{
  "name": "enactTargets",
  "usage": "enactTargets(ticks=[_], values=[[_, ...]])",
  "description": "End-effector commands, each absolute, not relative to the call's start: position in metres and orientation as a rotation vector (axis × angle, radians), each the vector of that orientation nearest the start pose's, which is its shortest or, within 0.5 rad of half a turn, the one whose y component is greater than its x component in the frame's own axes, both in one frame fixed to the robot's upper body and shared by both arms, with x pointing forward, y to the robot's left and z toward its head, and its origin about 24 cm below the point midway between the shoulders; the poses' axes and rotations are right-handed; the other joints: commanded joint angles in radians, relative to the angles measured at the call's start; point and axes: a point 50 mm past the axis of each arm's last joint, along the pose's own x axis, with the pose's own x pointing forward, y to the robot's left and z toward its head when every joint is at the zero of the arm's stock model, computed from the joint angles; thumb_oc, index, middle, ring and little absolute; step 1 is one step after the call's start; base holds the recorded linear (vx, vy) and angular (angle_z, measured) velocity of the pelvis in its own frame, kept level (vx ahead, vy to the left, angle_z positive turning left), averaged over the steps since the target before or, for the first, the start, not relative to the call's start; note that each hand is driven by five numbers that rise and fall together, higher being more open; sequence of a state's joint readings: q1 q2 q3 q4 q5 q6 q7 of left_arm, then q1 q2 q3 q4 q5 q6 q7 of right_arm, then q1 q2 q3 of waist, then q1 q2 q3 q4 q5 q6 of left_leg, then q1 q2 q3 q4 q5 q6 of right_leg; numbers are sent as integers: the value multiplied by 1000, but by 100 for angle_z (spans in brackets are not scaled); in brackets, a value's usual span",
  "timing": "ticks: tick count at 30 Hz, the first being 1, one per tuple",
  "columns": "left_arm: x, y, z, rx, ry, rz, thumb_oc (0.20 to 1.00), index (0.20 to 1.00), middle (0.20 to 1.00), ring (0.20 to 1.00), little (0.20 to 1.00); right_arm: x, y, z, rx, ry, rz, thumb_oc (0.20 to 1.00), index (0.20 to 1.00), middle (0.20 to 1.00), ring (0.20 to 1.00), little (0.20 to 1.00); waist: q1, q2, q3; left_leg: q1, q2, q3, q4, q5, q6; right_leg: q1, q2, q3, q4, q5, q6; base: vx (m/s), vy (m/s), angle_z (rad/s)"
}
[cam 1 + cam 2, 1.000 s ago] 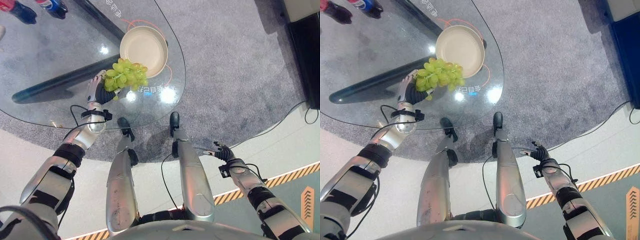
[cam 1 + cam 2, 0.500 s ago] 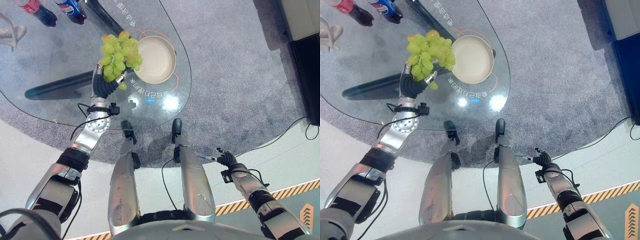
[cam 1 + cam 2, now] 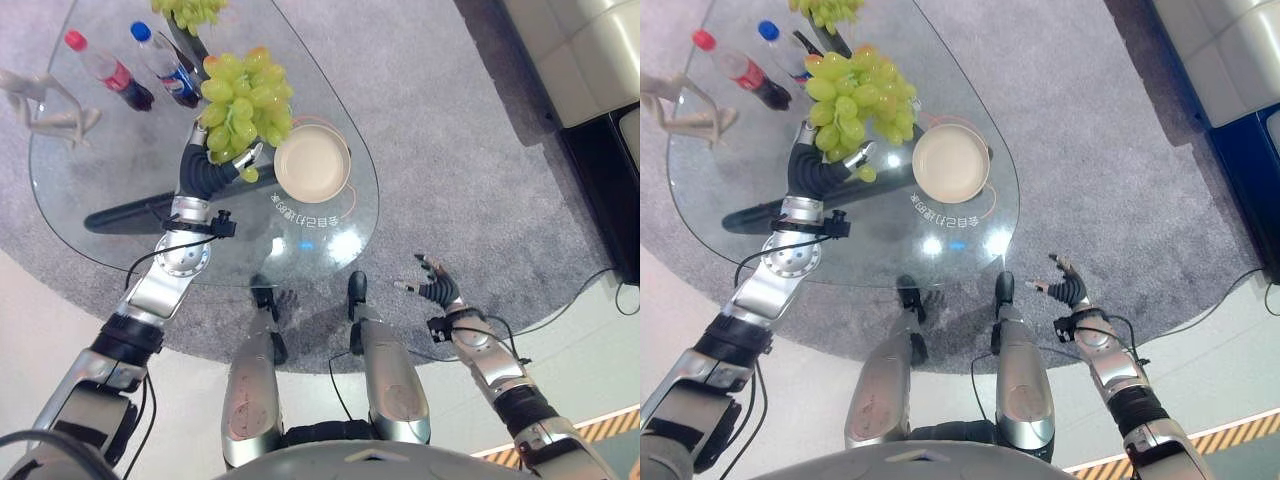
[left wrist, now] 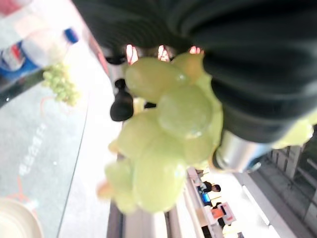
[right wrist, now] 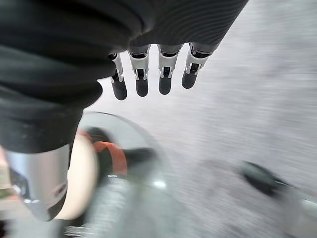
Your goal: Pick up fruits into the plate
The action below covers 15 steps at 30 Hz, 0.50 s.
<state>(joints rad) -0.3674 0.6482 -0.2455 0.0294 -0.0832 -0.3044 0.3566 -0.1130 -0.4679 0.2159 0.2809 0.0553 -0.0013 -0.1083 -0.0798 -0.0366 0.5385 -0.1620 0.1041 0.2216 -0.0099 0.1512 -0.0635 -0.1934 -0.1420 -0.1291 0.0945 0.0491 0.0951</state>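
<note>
Our left hand (image 3: 212, 168) grips a bunch of green grapes (image 3: 243, 97) raised above the glass surface (image 3: 90, 180) beside the empty plate (image 3: 312, 163), being lifted higher, while our right hand (image 3: 432, 287) is spread and moving.

two grape bunches (image 3: 245, 95) (image 3: 190, 10), two bottles (image 3: 105, 72) (image 3: 165, 62), one plate (image 3: 312, 162), one figurine (image 3: 45, 100).

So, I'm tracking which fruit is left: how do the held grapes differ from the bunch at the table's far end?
The held grapes are lifted off the glass, gripped in the left hand, beside the plate; the far bunch lies on the table, untouched. The held grapes show whole; the far bunch is cut off by the view's edge. Both are green. The right hand is open off the table.
</note>
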Motion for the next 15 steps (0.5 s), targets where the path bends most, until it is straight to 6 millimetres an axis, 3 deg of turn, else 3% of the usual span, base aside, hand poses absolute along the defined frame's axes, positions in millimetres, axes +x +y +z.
enactTargets(ticks=[1,9,15], values=[[286,202,176,536,-654,-8,200,200,200,200,200,262,-224,48,-521,67,145,1000,1000,1000,1000,1000,-2,11,-184,28,6,-46,49,-92,-17,56,-25,-52,-32,10,18,157,27,2],[284,219,156,709,-458,-166,200,200,200,200,200,280,-202,110,-581,-57,446,1000,1000,1000,1000,1000,35,25,-311,136,39,-38,-18,-63,-46,181,-54,-91,-102,30,33,113,25,6],[285,220,148,804,-371,-284,200,200,200,200,200,290,-177,129,-621,-46,642,1000,1000,1000,1000,1000,54,31,-358,178,40,-37,-17,-76,-45,224,-64,-102,-105,21,32,60,33,3]])
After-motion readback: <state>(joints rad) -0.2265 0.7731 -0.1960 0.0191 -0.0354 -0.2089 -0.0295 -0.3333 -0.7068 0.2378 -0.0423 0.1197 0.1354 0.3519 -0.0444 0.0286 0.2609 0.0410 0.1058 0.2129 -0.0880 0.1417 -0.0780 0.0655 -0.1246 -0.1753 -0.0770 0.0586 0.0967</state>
